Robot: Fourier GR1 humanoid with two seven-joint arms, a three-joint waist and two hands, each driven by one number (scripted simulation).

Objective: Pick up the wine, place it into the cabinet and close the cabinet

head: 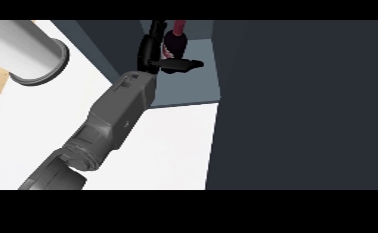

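Now we look down from the head view, the only view we have. One grey arm (111,122) comes up from the bottom left and goes toward the top middle. We cannot tell for sure which arm it is, but it comes in on the left side, so we call it our left one. At its end is the black left hand (159,57). The hand is inside the open cabinet (188,84), over the grey-blue floor of the cabinet.

The wine (177,39) is a dark red bottle. It sits right by the hand, inside the cabinet, near the back. The long fingers (151,39) go up along the left side of the bottle, and the thumb (181,65) sticks out to the right just under it. The fingers look close to the bottle, but we cannot tell if they hold it or only touch it.

On the right there is a big dark wall (295,107). It looks like the cabinet's door or side, and it stands very near the hand. Another dark wall (103,39) stands on the left of the opening. So the hand has walls on both sides.

The white counter (173,147) lies under the arm. At the top left a big round grey-and-white thing (29,52) rests on the counter, well apart from the cabinet.

We see no other hand.
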